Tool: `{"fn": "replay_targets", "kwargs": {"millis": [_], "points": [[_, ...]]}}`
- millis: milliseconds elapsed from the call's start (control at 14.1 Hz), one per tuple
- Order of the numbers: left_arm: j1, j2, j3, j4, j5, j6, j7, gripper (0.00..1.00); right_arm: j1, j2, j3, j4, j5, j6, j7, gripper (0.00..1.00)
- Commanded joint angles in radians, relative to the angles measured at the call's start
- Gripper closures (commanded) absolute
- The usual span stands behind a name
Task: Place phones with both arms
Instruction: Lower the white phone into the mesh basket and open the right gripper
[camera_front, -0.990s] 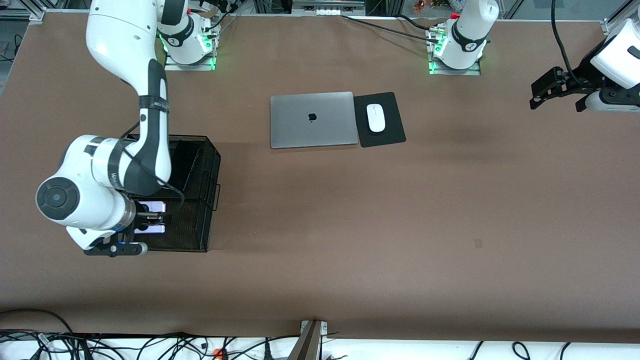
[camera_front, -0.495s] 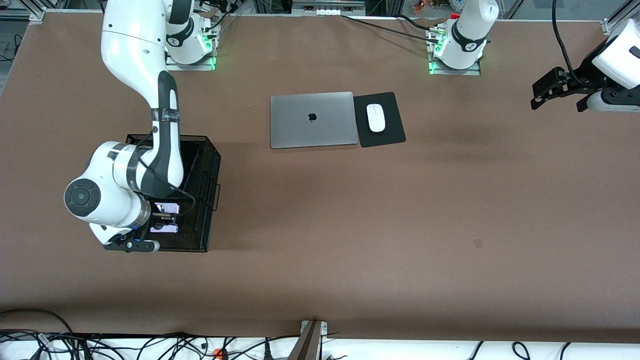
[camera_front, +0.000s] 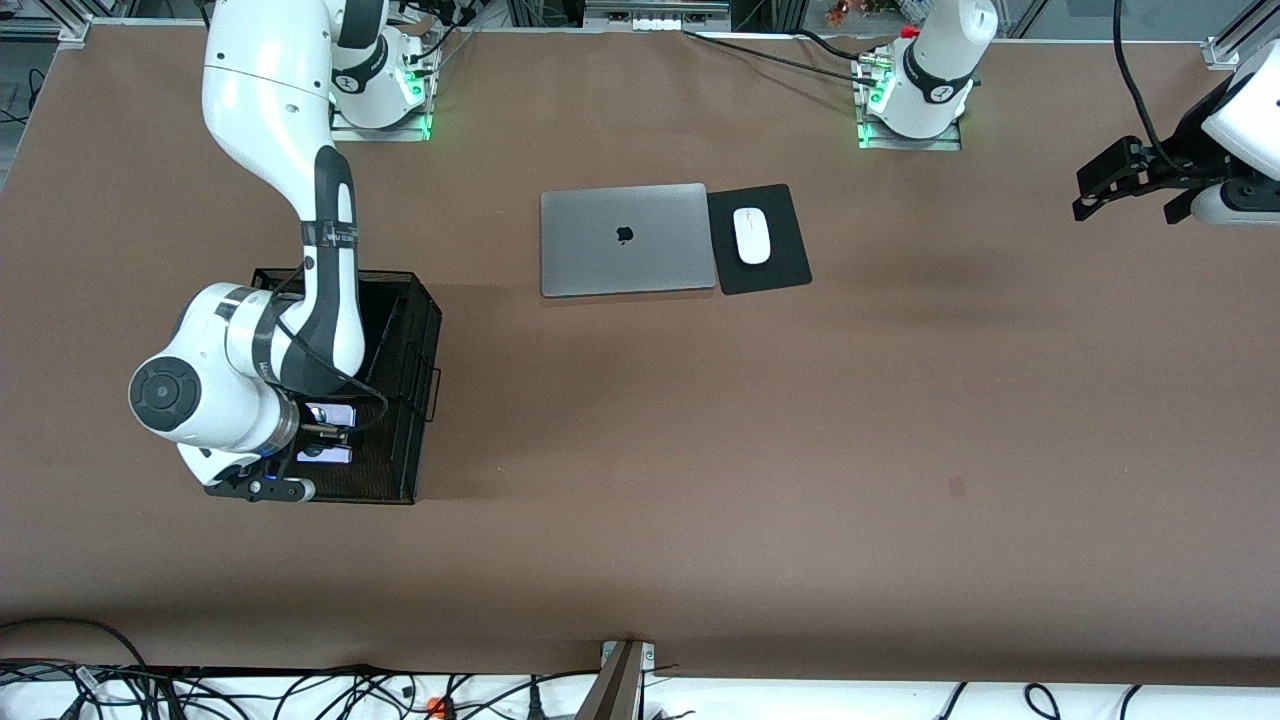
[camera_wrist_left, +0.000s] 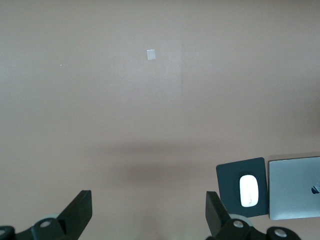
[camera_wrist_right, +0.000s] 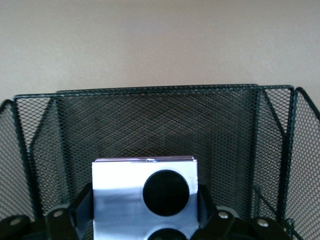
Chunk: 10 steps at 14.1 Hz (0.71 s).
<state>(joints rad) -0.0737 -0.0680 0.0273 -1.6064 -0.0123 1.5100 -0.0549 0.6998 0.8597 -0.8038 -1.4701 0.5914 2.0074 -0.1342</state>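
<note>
Two grippers — right gripper (camera_front: 322, 440) clamps lavender phone (camera_wrist_right: 144, 197) over basket (camera_front: 415, 340) | left gripper (camera_wrist_left: 148, 212) agape, empty.

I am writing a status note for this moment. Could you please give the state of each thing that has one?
Right hand: shut on the lavender phone, over the black mesh basket.
Lavender phone: held, above the basket's inside.
Black mesh basket: upright, open top.
Left hand: open, empty, waiting above the table's end.
Laptop: lid closed.
White mouse: resting on its black pad.

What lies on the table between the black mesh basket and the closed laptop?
Only bare brown table lies between the mesh basket and the laptop, as the front view shows.
</note>
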Motion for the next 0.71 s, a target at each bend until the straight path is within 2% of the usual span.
{"fn": "replay_targets", "kwargs": {"millis": [0, 71, 141, 283, 495, 637], "points": [[0.026, -0.003, -0.003, 0.009, -0.009, -0.014, 0.015, 0.0, 0.004, -0.001, -0.008, -0.032, 0.024, 0.007, 0.001, 0.8], [0.034, -0.004, -0.003, 0.009, -0.009, -0.014, 0.015, 0.0, 0.004, -0.001, -0.008, -0.035, 0.024, 0.008, 0.001, 0.72], [0.04, -0.004, -0.003, 0.009, -0.009, -0.016, 0.015, 0.0, 0.004, -0.001, -0.009, -0.035, 0.024, 0.01, 0.002, 0.52], [0.041, -0.001, -0.004, 0.008, -0.009, -0.013, 0.015, 0.0, 0.003, -0.002, -0.009, -0.029, 0.03, 0.01, 0.004, 0.31], [0.041, 0.004, -0.007, 0.009, -0.008, -0.011, 0.013, 0.0, -0.008, -0.013, -0.015, -0.018, 0.056, -0.004, -0.007, 0.25], [0.041, 0.002, -0.012, 0.009, -0.008, -0.014, 0.013, 0.0, -0.014, -0.014, -0.018, 0.0, 0.056, -0.006, -0.007, 0.01]]}}
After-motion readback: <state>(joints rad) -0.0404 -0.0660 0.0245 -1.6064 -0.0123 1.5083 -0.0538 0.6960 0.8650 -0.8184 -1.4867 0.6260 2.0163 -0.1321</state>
